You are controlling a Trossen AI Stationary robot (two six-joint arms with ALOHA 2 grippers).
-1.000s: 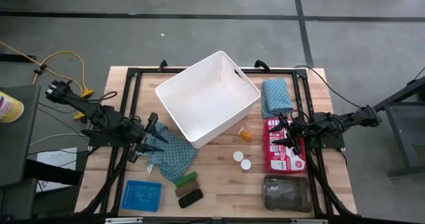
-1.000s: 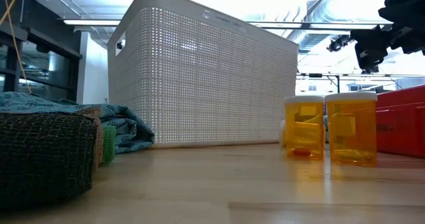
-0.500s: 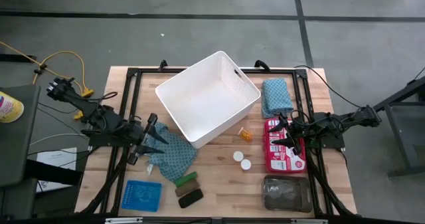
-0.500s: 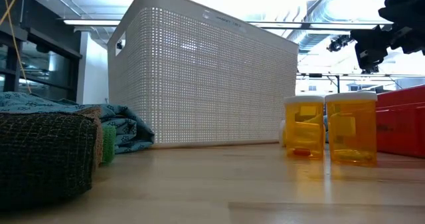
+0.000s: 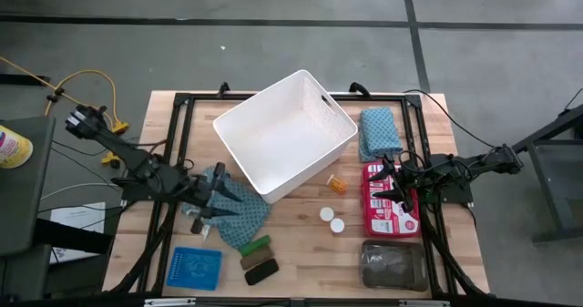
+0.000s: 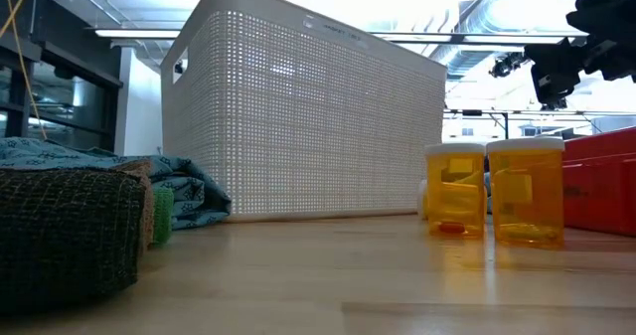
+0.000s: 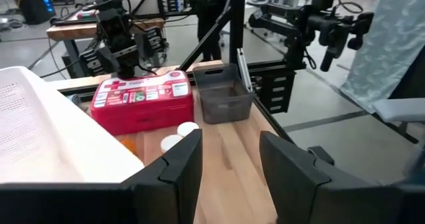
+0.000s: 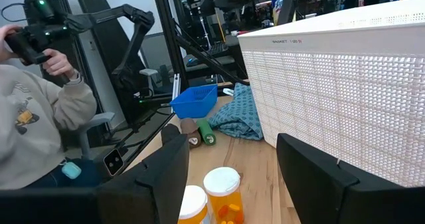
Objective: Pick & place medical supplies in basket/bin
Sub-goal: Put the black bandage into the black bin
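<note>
Surface: light wood-plank table [image 5: 301, 243] w/ black frame rails along its edges, standing on a grey concrete floor. A yellow cable [image 5: 86, 84] lay on the floor beyond the table's left side. Room behind, per low view: bright ceiling lights and ducting. Right wrist view showed a seated person [image 8: 36, 127] in a pale sweatshirt holding a dark device.

White lattice basket [image 5: 284, 134] sat rotated at table centre, nothing visible inside. Rim text was too small to read.

Red first-aid case [image 5: 389, 200] lay right of the basket; white label on lid, print not legible. Teal patterned cloth, folded [image 5: 379, 132], lay just beyond it. Grey see-through tray [image 5: 393, 265] sat near the front right edge. Orange pill bottle [image 5: 337, 184] was near the basket's corner; two white caps [image 5: 332, 220] close by.

Left gripper [image 5: 211, 202] hovered over the second teal cloth [image 5: 239, 211], fingers apart, nothing between them. Blue mesh tray [image 5: 196, 268], green piece [image 5: 257, 246] and dark-brown piece [image 5: 261, 271] lay at front left.

Right gripper [image 5: 393, 187] sat above the red case, fingers apart, nothing held.
</note>
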